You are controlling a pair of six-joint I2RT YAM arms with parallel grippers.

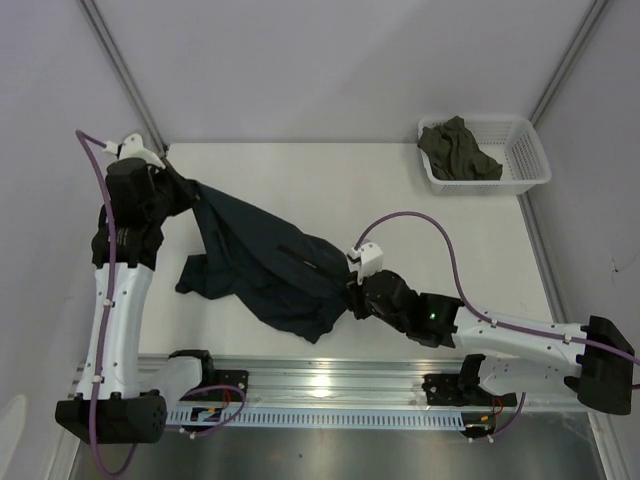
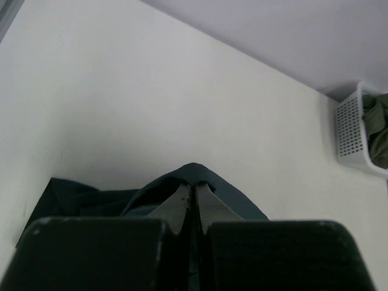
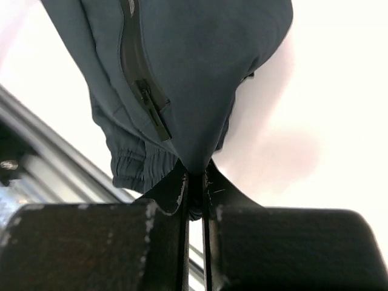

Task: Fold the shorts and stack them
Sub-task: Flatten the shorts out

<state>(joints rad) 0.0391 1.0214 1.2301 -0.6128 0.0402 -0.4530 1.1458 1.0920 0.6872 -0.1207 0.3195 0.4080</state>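
Shorts (image 1: 265, 262) of dark teal cloth hang stretched between the two arms over the left half of the desk (image 1: 420, 230). The left jaws are clenched on a fold of the fabric at the far left corner, seemingly raised off the surface. The right jaws are pinched tight on an opposite edge near the middle of the desk, just beside a zipped pocket (image 3: 142, 91) and a gathered elastic hem (image 3: 136, 167). The long axis of the garment runs diagonally, from far left down to near centre. A loose part sags onto the desk below the left grip. Both arms are at the cloth, one at each end, so neither is nearer. Judging by this, the coming move depends on drawing that diagonal taut and laying it flat. A white basket (image 1: 535, 165) holding an olive garment (image 1: 458, 150) sits well apart at the far right.
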